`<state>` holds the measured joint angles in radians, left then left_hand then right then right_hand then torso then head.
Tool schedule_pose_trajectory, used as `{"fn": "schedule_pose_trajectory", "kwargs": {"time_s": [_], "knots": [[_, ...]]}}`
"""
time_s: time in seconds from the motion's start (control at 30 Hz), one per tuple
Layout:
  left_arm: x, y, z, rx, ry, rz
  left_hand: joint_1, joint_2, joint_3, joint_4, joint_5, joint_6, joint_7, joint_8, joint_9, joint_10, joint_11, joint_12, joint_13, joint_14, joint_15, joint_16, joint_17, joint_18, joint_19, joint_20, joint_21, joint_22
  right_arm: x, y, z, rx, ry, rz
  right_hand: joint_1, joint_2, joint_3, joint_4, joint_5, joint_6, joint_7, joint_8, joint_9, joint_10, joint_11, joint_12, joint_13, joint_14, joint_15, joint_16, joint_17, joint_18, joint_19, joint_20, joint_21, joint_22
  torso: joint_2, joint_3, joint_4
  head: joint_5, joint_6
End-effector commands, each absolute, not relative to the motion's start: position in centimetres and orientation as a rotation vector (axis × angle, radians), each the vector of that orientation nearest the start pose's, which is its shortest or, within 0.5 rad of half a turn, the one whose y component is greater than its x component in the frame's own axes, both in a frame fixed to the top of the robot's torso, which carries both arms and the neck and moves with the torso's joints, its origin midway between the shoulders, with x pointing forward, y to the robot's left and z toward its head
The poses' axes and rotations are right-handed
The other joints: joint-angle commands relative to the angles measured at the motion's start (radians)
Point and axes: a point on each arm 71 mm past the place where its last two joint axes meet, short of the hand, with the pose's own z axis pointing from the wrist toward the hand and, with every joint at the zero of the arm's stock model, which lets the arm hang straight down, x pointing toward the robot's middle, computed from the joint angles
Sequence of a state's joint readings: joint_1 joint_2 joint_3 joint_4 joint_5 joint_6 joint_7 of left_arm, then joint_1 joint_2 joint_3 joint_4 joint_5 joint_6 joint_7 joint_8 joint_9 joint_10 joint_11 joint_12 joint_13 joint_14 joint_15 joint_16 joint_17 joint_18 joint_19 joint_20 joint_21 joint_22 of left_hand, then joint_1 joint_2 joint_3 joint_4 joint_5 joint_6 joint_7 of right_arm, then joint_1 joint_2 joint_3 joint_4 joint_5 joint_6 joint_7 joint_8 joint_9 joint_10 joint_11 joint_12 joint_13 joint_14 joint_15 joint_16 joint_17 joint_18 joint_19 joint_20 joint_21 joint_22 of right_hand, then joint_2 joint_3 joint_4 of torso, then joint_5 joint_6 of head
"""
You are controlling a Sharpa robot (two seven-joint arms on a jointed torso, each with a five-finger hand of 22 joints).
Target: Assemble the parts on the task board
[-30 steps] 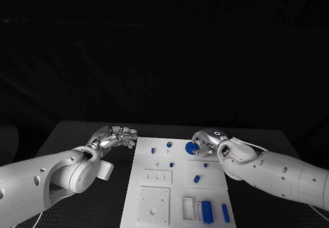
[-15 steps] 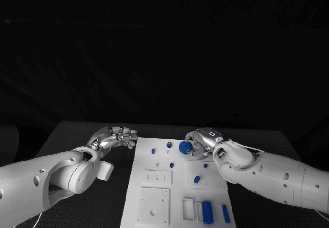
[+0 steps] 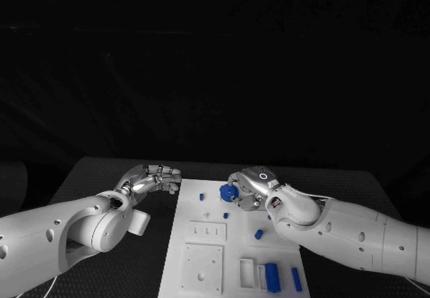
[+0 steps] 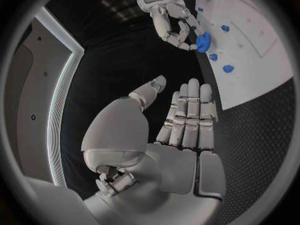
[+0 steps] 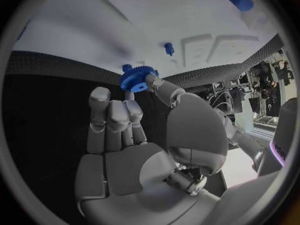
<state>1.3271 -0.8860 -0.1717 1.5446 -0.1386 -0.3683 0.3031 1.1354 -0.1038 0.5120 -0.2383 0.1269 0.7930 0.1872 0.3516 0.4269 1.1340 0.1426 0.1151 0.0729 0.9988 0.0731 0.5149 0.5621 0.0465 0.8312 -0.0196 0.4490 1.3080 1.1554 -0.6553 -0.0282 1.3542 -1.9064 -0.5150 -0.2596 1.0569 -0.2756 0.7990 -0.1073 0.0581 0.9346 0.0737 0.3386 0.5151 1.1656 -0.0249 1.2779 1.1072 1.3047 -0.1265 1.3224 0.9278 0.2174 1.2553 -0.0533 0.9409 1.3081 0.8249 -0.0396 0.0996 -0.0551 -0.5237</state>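
Right hand pinches a blue gear in its fingers over the task board's far end — not yet seated. Left hand hovers part open, holding nothing; several blue parts look loose — much assembly left.

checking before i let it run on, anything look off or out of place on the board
Nothing stands out. The task board lies square on the table, small blue parts sit tidily on it, and the right hand holds a blue gear above its far end.

Head camera high above the task board; both wrist cameras close behind their hands, sharing it.
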Motion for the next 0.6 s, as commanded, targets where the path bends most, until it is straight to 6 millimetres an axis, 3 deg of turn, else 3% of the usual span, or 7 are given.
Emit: {"fn": "schedule_pose_trajectory", "kwargs": {"time_s": [0.03, 0.3, 0.5, 0.6], "knots": [[49.0, 22.5, -16.6, -0.938, 1.533, -1.370, -0.008, 0.000, 0.001, -0.006, -0.001, -0.002, 0.001, -0.005, 0.001, -0.003, 0.003, -0.005, -0.001, 0.002, 0.005, -0.005, 0.002, 0.018, -0.007, -0.003, 0.003, 0.020, 50.6, -14.8, -19.4, -0.391, 1.335, 0.403, 0.001, -0.009, 0.005, 0.000, -0.004, 0.106, 0.013, -0.004, 0.000, 0.007, 0.000, -0.004, -0.001, 0.001, -0.004, -0.005, 0.001, 0.044, -0.001, -0.005, 0.005, 0.017, 0.000, -0.0015, 0.0018, -0.005, -0.002], [49.1, 22.4, -16.6, -0.937, 1.533, -1.369, -0.008, 0.000, 0.002, -0.007, -0.001, -0.002, 0.001, -0.005, 0.001, -0.003, 0.003, -0.005, -0.001, 0.002, 0.005, -0.006, 0.002, 0.018, -0.007, -0.003, 0.003, 0.020, 50.6, -13.2, -20.2, -0.413, 1.348, 0.416, 0.002, -0.010, 0.007, 0.000, -0.004, 0.106, 0.013, -0.005, 0.000, 0.005, 0.001, -0.006, -0.004, 0.001, -0.004, -0.005, 0.001, 0.044, -0.002, -0.005, 0.005, 0.017, 0.001, -0.0014, 0.0016, 0.002, -0.006], [49.1, 22.4, -16.5, -0.930, 1.534, -1.370, -0.008, 0.000, 0.002, -0.007, -0.001, -0.002, 0.001, -0.005, 0.001, -0.003, 0.003, -0.005, -0.001, 0.002, 0.005, -0.006, 0.003, 0.018, -0.007, -0.003, 0.003, 0.020, 50.6, -12.7, -20.9, -0.416, 1.362, 0.419, 0.001, -0.011, 0.007, 0.001, -0.004, 0.104, 0.014, -0.006, 0.000, 0.001, 0.001, -0.010, -0.008, 0.001, -0.004, -0.006, 0.001, 0.044, -0.002, -0.004, 0.005, 0.017, 0.002, -0.0041, 0.0022, 0.002, -0.014], [49.1, 22.5, -16.5, -0.930, 1.534, -1.369, -0.008, 0.000, 0.002, -0.007, -0.001, -0.002, 0.001, -0.005, 0.001, -0.003, 0.003, -0.005, -0.001, 0.002, 0.005, -0.006, 0.003, 0.018, -0.007, -0.003, 0.003, 0.020, 50.7, -12.4, -21.2, -0.417, 1.370, 0.417, 0.001, -0.012, 0.007, 0.001, -0.004, 0.104, 0.014, -0.006, 0.000, 0.000, 0.001, -0.011, -0.009, 0.001, -0.004, -0.006, 0.001, 0.044, -0.002, -0.004, 0.005, 0.017, 0.002, -0.0027, -0.0005, 0.006, -0.015]]}}
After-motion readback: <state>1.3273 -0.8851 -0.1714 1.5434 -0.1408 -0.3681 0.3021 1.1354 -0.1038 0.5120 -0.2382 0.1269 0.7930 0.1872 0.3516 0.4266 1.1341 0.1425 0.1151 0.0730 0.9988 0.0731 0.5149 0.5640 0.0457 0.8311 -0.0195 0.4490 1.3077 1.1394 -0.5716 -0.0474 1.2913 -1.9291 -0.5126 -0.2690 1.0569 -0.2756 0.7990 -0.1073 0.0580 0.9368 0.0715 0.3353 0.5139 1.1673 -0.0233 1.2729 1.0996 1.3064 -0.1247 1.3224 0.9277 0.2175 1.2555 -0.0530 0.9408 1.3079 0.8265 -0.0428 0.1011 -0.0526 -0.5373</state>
